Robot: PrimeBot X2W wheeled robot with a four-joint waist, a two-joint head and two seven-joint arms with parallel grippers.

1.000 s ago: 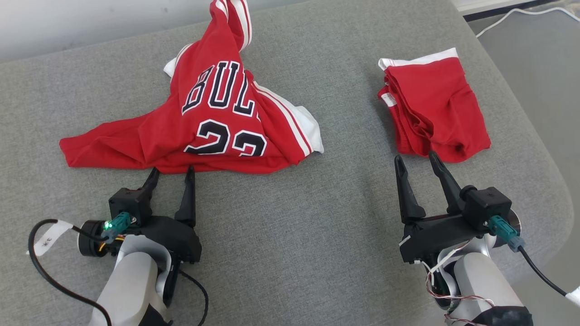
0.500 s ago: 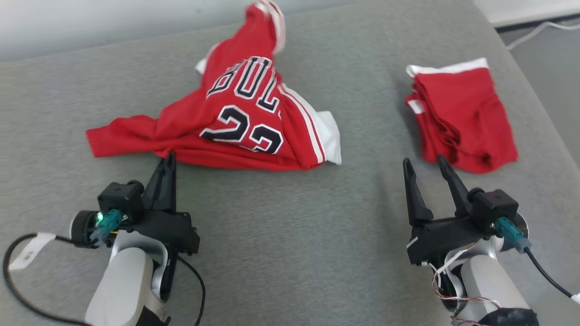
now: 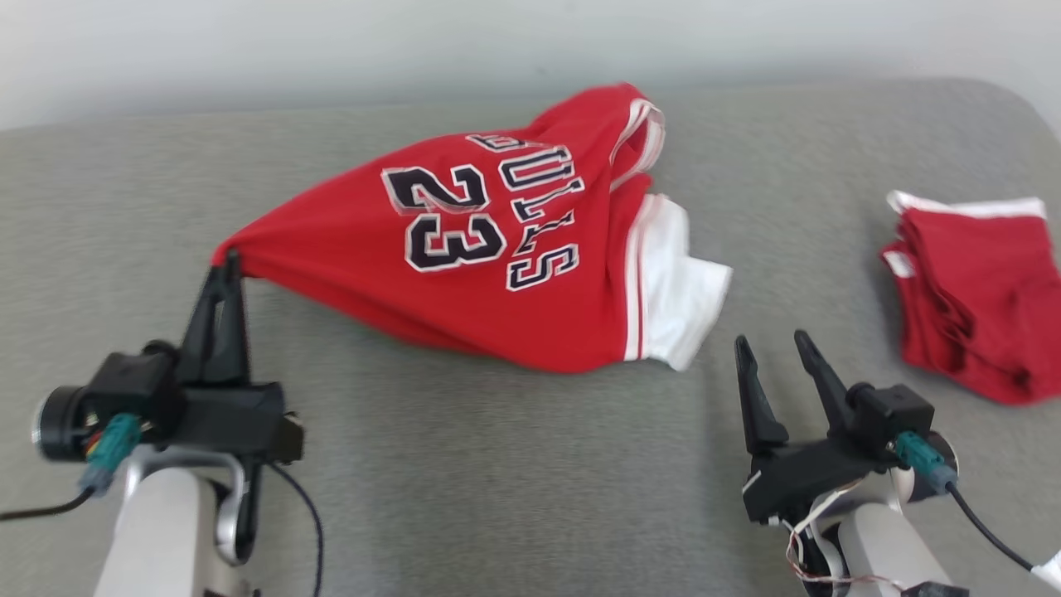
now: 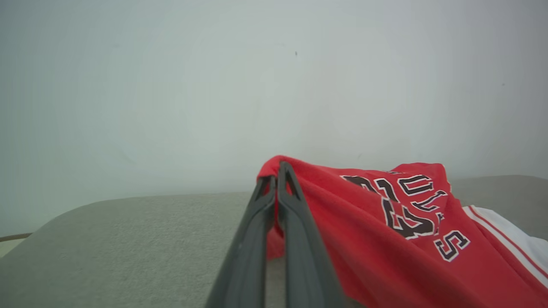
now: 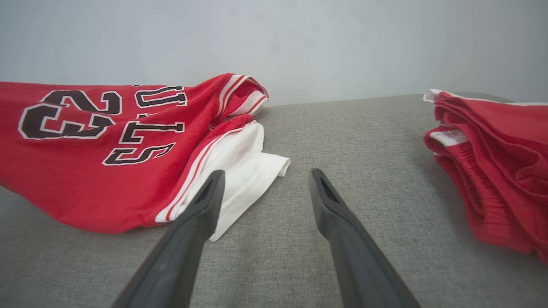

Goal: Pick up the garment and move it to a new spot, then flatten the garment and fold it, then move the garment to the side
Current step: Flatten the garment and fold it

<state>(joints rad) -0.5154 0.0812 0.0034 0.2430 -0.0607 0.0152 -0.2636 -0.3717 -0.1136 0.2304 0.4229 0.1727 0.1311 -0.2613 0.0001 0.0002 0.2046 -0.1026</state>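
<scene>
A red jersey [image 3: 506, 265] with black "BULLS 23" lettering and white trim is stretched across the grey cushion [image 3: 497, 464]. My left gripper [image 3: 225, 265] is shut on the jersey's left corner and lifts it off the surface; in the left wrist view the closed gripper [image 4: 277, 171] pinches the red cloth [image 4: 376, 239]. The jersey's white side panel [image 3: 675, 298] trails on the cushion. My right gripper [image 3: 771, 344] stands open just right of that panel, touching nothing. In the right wrist view the gripper [image 5: 265, 177] frames bare cushion beside the jersey [image 5: 107, 149].
Folded red shorts [image 3: 970, 290] with a white waistband lie at the right, also to the right in the right wrist view as shorts [image 5: 492, 171]. A pale wall [image 3: 414, 50] stands behind the cushion. Bare cushion stretches in front and at far left.
My left gripper closed on the jersey's near-left edge and pulled it up and leftward, turning and spreading the garment. The head camera shifted, so the whole scene slid. The right gripper stayed open.
</scene>
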